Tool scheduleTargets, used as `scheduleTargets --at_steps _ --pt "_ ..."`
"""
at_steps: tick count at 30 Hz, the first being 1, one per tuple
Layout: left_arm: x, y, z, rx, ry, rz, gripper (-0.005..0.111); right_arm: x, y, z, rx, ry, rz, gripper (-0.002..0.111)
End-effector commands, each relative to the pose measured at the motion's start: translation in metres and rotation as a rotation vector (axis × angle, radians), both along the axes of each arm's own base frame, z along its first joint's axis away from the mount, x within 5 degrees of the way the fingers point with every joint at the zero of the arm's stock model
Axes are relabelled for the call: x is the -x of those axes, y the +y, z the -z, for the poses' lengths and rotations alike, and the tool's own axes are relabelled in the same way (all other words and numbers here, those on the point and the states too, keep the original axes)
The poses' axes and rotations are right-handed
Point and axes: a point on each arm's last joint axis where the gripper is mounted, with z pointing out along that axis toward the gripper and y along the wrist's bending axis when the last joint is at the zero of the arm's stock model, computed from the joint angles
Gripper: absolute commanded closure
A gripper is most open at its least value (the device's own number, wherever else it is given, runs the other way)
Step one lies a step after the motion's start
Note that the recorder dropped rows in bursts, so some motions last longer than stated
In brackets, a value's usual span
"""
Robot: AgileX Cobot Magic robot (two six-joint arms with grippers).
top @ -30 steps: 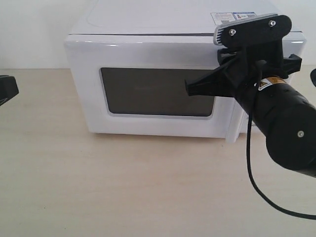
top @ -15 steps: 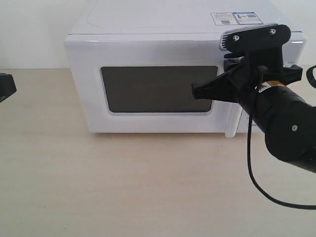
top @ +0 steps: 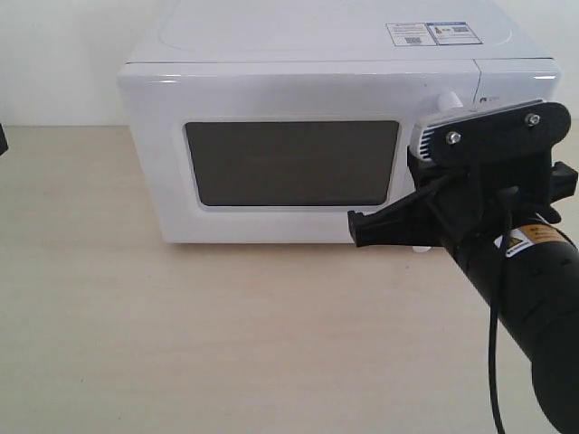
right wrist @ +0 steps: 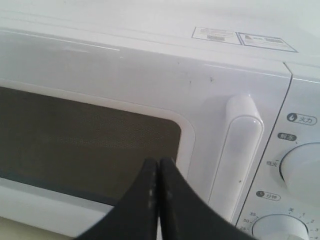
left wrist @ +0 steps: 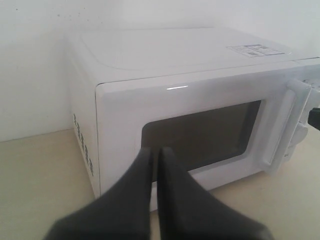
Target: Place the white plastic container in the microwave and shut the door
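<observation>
The white microwave stands at the back of the table, its door flat against the body, dark window facing me. The white plastic container is hidden from every view. My right gripper is shut on nothing and hangs just off the door's lower right corner; in the right wrist view the gripper sits beside the vertical bar handle. In the left wrist view my left gripper is shut and empty, off the door's hinge side, with the handle at the far end.
The light wooden table stretches in front of the microwave. Two round knobs sit on the control panel right of the handle. Stickers lie on the microwave's top. The right arm's black body and cable fill the lower right.
The door, slightly ajar a second ago, now lies flush. My right gripper has dropped and drawn back from the door. The left gripper has slid off the left edge of the exterior view.
</observation>
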Motion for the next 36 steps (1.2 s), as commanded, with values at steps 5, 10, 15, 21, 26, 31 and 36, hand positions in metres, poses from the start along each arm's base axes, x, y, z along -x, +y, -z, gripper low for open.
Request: scheduleTargets --at_steps 5,10,15,21,26,31,36 --pt "0.001 0.001 -0.001 0.002 -0.011 -0.010 0.102 0.001 -0.002 -0.002 -0.013 -0.015 0.011 0.108" --pt "0.001 0.001 -0.001 0.002 -0.011 -0.010 0.102 0.001 -0.003 -0.002 -0.014 -0.019 0.013 0.108" --pt "0.001 0.001 -0.001 0.002 -0.010 -0.008 0.102 0.001 -0.003 -0.002 -0.014 -0.019 0.013 0.108" --pt "0.001 0.001 -0.001 0.002 -0.010 -0.008 0.102 0.000 -0.005 -0.007 0.048 -0.079 0.036 0.108" --pt "0.001 0.001 -0.001 0.002 -0.010 -0.008 0.102 0.001 -0.010 -0.016 0.028 -0.156 0.078 0.108" --pt "0.001 0.001 -0.001 0.002 -0.011 -0.010 0.102 0.006 -0.018 -0.032 -0.038 -0.184 0.095 0.108" --pt "0.001 0.001 -0.001 0.002 -0.011 -0.010 0.102 0.013 -0.034 -0.048 -0.149 -0.189 0.166 0.108"
